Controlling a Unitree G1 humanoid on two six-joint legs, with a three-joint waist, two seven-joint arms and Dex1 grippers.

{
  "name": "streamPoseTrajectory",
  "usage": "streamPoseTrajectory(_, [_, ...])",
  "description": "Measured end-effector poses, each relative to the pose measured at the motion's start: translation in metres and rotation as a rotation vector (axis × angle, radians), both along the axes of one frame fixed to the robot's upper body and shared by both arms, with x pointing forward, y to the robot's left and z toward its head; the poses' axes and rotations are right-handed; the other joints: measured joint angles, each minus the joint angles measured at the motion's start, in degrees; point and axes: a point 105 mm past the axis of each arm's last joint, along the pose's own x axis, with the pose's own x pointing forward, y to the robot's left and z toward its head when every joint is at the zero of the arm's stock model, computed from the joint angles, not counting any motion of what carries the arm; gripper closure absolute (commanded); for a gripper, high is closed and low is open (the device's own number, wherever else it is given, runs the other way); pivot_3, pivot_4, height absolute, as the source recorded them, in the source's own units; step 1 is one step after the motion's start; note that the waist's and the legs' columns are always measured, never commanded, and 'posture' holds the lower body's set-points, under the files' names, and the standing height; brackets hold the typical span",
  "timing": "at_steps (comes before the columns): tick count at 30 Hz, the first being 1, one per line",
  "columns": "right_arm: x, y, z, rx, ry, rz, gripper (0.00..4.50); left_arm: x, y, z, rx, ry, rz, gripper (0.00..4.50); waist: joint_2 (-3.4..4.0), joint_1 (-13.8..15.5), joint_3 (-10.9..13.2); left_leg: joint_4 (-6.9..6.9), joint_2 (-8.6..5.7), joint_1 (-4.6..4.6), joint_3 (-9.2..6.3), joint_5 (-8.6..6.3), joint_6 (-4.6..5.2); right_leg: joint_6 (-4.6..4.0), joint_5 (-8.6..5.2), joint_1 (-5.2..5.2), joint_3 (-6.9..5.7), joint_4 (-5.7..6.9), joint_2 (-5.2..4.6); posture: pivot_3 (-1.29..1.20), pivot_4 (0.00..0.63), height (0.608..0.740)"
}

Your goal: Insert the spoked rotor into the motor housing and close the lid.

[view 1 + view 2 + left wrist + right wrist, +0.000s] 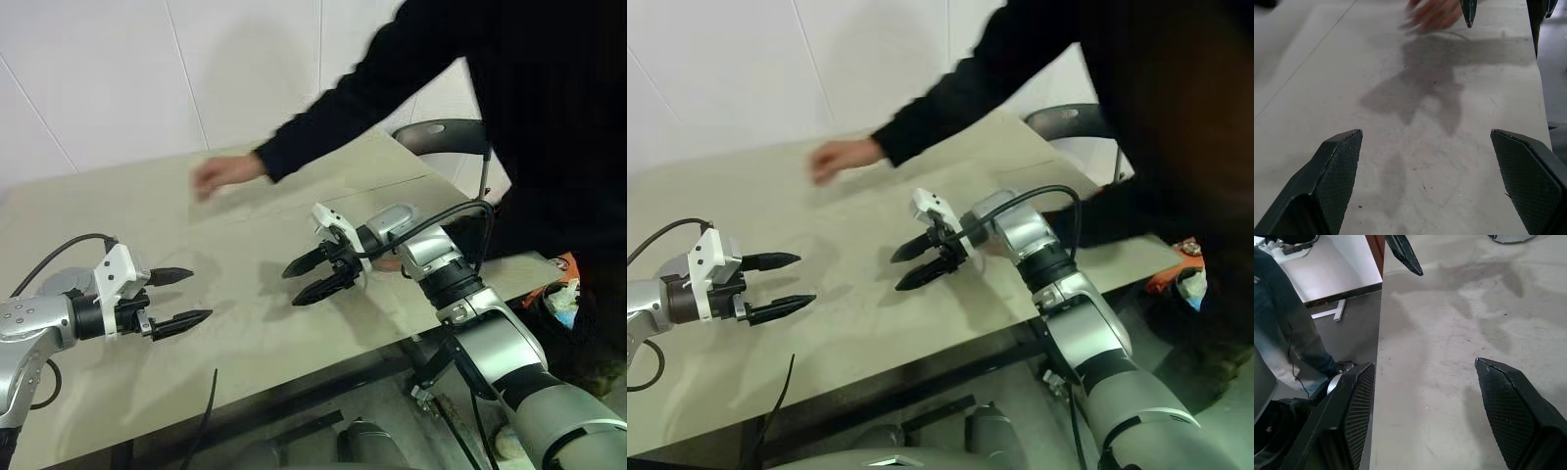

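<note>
Rotor, housing and lid: position cannot be told; both claws released over the bare counter (245, 343).

Left claw (201, 295) hangs just above the counter near its left end, fingers spread wide apart, grasping nothing. Right claw (290, 285) hangs above the middle of the counter, fingers likewise spread and grasping nothing, its tips facing the left claw with open surface between the two. A person's hand (225, 176) reaches over the far half of the counter on a black sleeve (333, 117), well apart from both claws. The right wrist view shows the counter's straight side edge, with floor and another person's jeans (1283, 323) beside it. A dark chair (446, 132) stands past the far right corner. A pale rounded object (1511, 237) sits at the picture's margin; what it is cannot be told.
</note>
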Motion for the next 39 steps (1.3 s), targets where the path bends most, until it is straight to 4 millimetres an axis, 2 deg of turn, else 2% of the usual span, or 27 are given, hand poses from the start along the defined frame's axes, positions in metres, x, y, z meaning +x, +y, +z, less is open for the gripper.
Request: streamPoseTrajectory(39, [0.0009, 0.0032, -0.0021, 0.003, 0.01, -0.011, 1.06, 0.0041, -0.0004, 0.0047, -0.002, -0.018, -0.001, 0.04, 0.0, 0.0, 0.0, 0.0, 0.0, 0.0, 0.0, 0.0, 0.0, 0.0, 0.0, 0.0, 0.0, 0.0, 0.0, 0.0, 0.0, 0.74])
